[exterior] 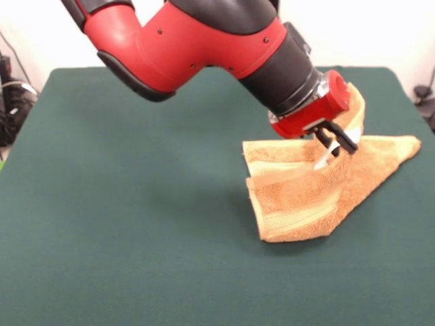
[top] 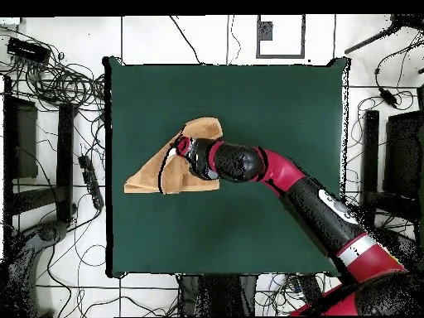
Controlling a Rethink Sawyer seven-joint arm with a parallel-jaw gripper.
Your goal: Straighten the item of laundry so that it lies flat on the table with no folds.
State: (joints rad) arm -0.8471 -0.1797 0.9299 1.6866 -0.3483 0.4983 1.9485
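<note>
Mid-task, unfold step. Towel (exterior: 309,193) sits right of centre in the front view, on the green table (exterior: 122,204); in the overhead view it's left of centre, upper half. It's not flat: bunched into a rough triangle, one point trailing out to the right edge of the front frame, a layer doubled over along the lower left with a woven band showing, and a flap standing up behind the wrist at upper right.

Gripper (exterior: 335,144) is down at the towel's upper middle, arm coming in from the upper left of the front frame. Tips are dark and sit right against the cloth, with something small and white between or beside them, maybe the label. They're closed, but can't tell if they're just together or pinched on fabric; overhead hides them under the wrist.

My read: it's either grasping or about to grasp an upper layer to pull it open.

Next move needs:
- a hold on one layer only, near an edge or corner, not the whole stack
- lift just enough to free the fold, then drag away from the doubled part, toward open table
- plenty of room left and down in the front frame; right edge is close, so don't pull that way

Risk: grabbing two layers just shifts the bundle.
</note>
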